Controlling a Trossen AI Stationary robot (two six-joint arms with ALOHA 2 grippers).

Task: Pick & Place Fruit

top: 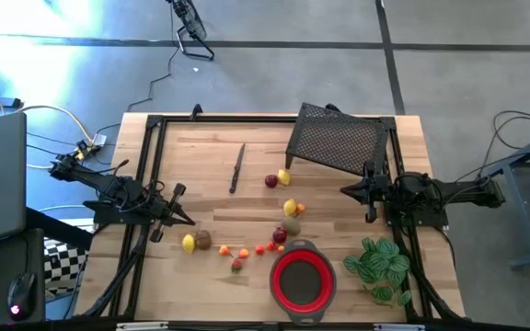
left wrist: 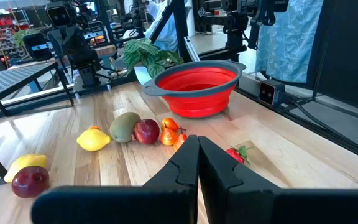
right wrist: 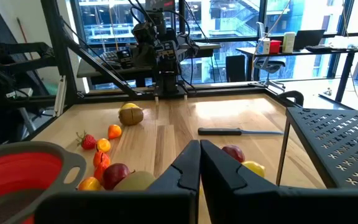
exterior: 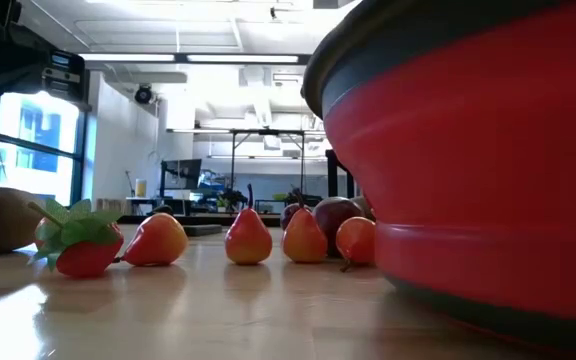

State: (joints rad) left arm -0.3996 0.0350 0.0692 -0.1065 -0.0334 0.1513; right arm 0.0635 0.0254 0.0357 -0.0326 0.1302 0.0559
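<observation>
Lying loose on the wooden table [top: 210, 165], the fruit [top: 283, 225] is spread from the middle of the board toward its front edge, none of it in the red bowl [top: 303, 279]. A red piece and a yellow one [top: 278, 178] sit touching near the middle, close to the thin dark knife [top: 236, 168]. Closer to the front, more yellow, orange, brown and red pieces gather just beside the bowl's rim, and a row of small orange and red pieces runs from there toward the left edge, ending at a yellow and a brown piece [top: 196, 242] touching each other. The bowl sits at the front edge, with a green leafy plant [top: 378, 264] next to it toward the front right corner. A dark mesh rack [top: 337, 142] stands tilted near the back right corner. My left gripper [top: 190, 222] hangs over the left side, fingers pressed together and holding nothing. My right gripper [top: 345, 190] waits by the right edge, clenched and empty too.
</observation>
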